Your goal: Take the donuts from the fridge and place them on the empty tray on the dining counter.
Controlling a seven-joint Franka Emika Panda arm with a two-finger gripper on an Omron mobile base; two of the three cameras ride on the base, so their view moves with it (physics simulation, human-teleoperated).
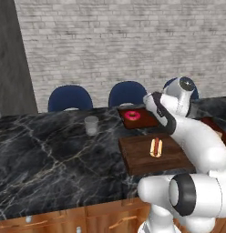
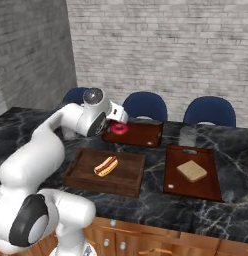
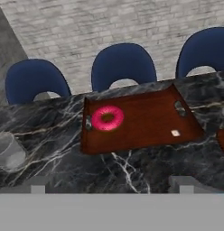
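On the black surface (image 1: 51,150), a glass (image 3: 7,151) stands at the left. Right of it, the pink donut (image 3: 107,118) lies at the left end of the tray (image 3: 150,119). The fingers (image 3: 111,188) are spread wide and empty, on the near side of the tray; the donut lies ahead of them, slightly left. The second donut cannot be found here.

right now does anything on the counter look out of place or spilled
Nothing stands out. One pink donut lies flat at one end of the small dark tray, the hot dog sits on its wooden tray, and the glass stands upright.
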